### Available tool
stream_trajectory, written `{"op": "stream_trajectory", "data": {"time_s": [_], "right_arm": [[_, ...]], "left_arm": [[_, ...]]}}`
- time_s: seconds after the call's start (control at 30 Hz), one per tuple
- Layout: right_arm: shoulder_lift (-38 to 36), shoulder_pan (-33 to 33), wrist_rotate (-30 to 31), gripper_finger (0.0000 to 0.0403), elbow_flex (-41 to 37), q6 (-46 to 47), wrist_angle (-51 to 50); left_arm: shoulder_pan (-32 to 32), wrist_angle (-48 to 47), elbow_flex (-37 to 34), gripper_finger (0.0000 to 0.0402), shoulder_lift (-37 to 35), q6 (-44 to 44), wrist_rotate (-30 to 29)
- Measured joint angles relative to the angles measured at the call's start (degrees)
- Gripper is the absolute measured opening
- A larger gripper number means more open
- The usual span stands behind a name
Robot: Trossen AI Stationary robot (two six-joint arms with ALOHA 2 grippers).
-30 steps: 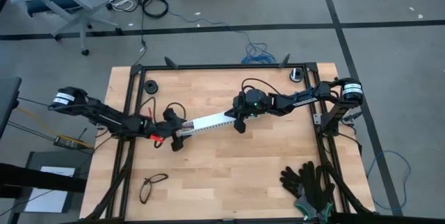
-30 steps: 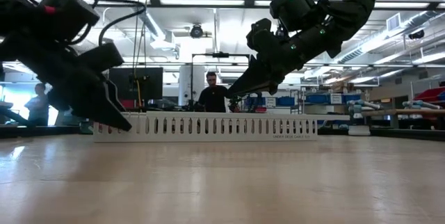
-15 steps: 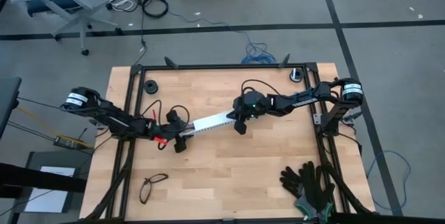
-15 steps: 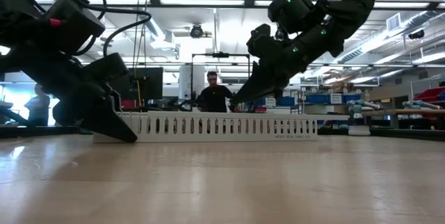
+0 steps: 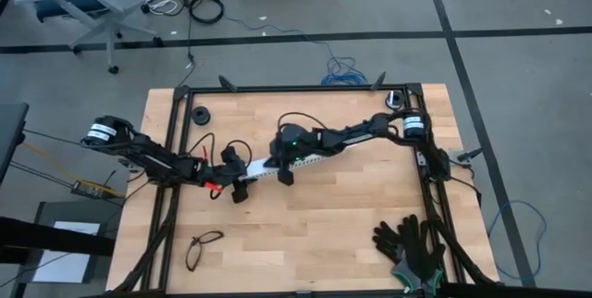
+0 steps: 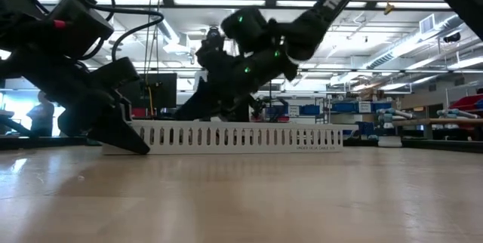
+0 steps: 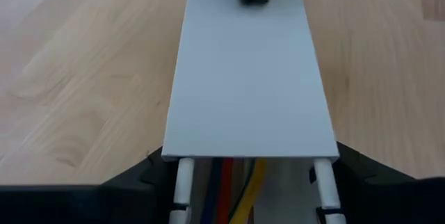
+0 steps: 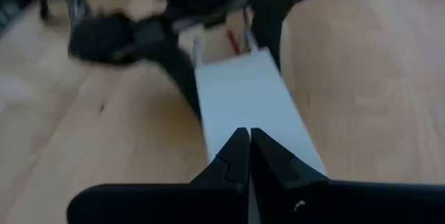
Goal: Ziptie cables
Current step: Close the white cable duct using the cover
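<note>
The left gripper (image 5: pixel 239 183) sits at the near end of the white slotted rail (image 6: pixel 241 136), its fingers spread to either side of that end. In the left wrist view the rail's flat cover (image 7: pixel 250 78) runs away from the camera, and the cables (image 7: pixel 236 189), seen as red, blue and yellow strands, show under the cover's near edge between the rail's two side walls. That is the only visible part of the bundle; the rest lies hidden inside the rail.

Change noted: over the last second the right gripper (image 5: pixel 285 170) has travelled along the rail from about its middle toward the left gripper, and now stands near the rail's left end. The left arm has hardly shifted in the last half second. Judgement: the right arm appears to be sliding or pressing the cover along the rail, so work is on the rail enclosure, and no tie is visible on the cables.

Pose: the right arm stretches low across the wooden table (image 5: pixel 333 233) from its right edge, elbow extended, wrist angled down. Its fingertips (image 8: pixel 236 156) are closed together, tips on the cover's top face. The left arm reaches in from the left edge, wrist low.

Farther off, black gloves (image 5: pixel 412 242) and glasses (image 5: pixel 202 247) lie apart from the work.
</note>
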Motion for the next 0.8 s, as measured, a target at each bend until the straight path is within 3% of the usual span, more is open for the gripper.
{"op": "stream_trajectory", "data": {"time_s": [0.27,0.57,0.7,0.8], "right_arm": [[-10.9,0.0,0.0,0.0000,-1.8,-4.8,-3.7],[-13.2,0.1,2.0,0.0000,-3.6,-4.8,-6.5],[-13.2,0.2,2.1,0.0000,-3.5,-4.8,-5.8],[-13.2,0.1,2.2,0.0000,-3.5,-4.2,-6.0]], "left_arm": [[0.0,-0.4,0.1,0.0223,0.0,-0.1,0.2],[0.0,-0.7,0.9,0.0296,-0.2,1.3,2.0],[0.0,-2.1,1.2,0.0301,-1.3,0.5,2.4],[0.0,-9.5,1.3,0.0292,-4.6,-2.2,2.2]]}}
